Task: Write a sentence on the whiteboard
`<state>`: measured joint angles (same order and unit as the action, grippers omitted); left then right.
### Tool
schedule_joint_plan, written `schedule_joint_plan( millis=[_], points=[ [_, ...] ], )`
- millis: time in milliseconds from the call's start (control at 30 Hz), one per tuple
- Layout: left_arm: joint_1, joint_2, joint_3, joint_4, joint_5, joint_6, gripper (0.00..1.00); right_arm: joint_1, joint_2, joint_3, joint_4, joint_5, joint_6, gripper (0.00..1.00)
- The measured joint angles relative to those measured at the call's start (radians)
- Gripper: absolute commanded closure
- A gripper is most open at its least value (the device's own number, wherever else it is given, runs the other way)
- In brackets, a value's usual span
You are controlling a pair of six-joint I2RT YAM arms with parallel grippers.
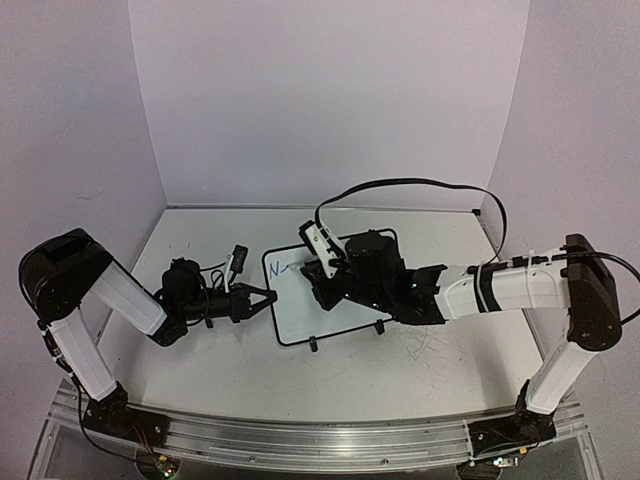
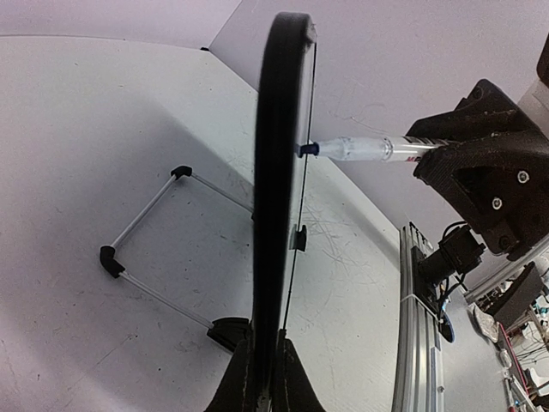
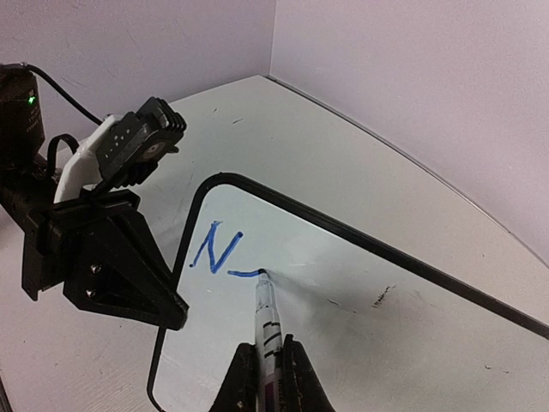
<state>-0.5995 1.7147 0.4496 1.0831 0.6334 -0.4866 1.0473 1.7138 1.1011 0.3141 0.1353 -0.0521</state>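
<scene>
The whiteboard [image 1: 300,315], propped on its wire stand [image 2: 144,213], is pinched at its left edge by the closed left gripper [image 1: 268,297]. The right gripper [image 3: 268,365] is clamped on a marker [image 3: 267,318], its tip set at the board's upper left beside the lone "N" of the sentence [image 3: 214,249]. Light, even pressure should be applied while the board is braced.

Glossy smooth whiteboard [image 3: 386,326], black plastic frame [image 2: 276,215], metal wire stand [image 2: 146,212], scuffed matt table [image 1: 430,360].

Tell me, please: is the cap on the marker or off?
Off. The marker, gripped in the right hand, rests its bare tip on the whiteboard, ending a blue stroke beside the N.
</scene>
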Motion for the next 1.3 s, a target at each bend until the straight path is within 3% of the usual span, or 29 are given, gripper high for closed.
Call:
schedule_joint_plan(
  millis=[1300],
  points=[
    [0.0,-0.006,0.0,-0.011,-0.001,0.005,1.0,-0.008,0.019,0.012,0.007,-0.071,0.02,1.0]
  ],
)
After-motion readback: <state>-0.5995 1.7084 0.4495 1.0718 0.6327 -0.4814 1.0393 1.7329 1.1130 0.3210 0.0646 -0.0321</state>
